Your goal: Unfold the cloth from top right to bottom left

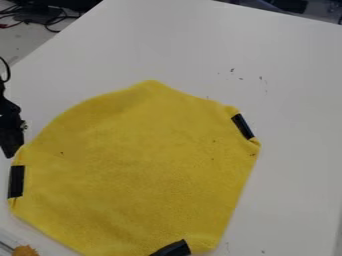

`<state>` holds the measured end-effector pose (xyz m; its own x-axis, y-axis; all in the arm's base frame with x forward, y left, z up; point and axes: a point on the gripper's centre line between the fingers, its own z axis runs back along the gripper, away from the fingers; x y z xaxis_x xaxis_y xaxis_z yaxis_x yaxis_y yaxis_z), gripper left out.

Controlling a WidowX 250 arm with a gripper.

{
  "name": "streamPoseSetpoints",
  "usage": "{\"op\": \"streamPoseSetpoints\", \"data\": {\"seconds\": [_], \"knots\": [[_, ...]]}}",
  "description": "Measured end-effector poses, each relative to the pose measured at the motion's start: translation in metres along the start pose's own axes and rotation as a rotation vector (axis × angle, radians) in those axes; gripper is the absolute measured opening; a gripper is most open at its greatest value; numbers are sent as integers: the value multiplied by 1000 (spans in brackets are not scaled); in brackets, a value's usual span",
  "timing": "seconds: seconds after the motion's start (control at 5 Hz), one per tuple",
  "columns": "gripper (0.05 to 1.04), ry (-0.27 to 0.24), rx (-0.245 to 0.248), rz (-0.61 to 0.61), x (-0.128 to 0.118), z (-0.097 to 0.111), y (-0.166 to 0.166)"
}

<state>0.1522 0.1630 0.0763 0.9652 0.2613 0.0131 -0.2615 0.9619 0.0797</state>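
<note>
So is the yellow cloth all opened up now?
Mostly, it seems: the cloth lies spread out wide. The gripper is by its edge; I can't tell if it's holding on. Left to do, maybe: smooth the little crinkle by the rightmost black strip.

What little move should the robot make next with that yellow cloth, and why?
I'd probably move the gripper away from the left side of the yellow cloth: the cloth looks mostly spread on the table, with just a small pucker by the right-hand black strip.
</note>
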Motion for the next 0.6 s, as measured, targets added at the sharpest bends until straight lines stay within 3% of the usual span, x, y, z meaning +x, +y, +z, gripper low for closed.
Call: {"op": "streamPoseSetpoints", "data": {"seconds": [0.2, 0.4, 0.6], "knots": [[1005, -25, -24, -96, 13, 27, -20], [1000, -21, -78, -185, 29, 42, -64], [1001, -3, -113, -235, 34, 42, -105]]}}
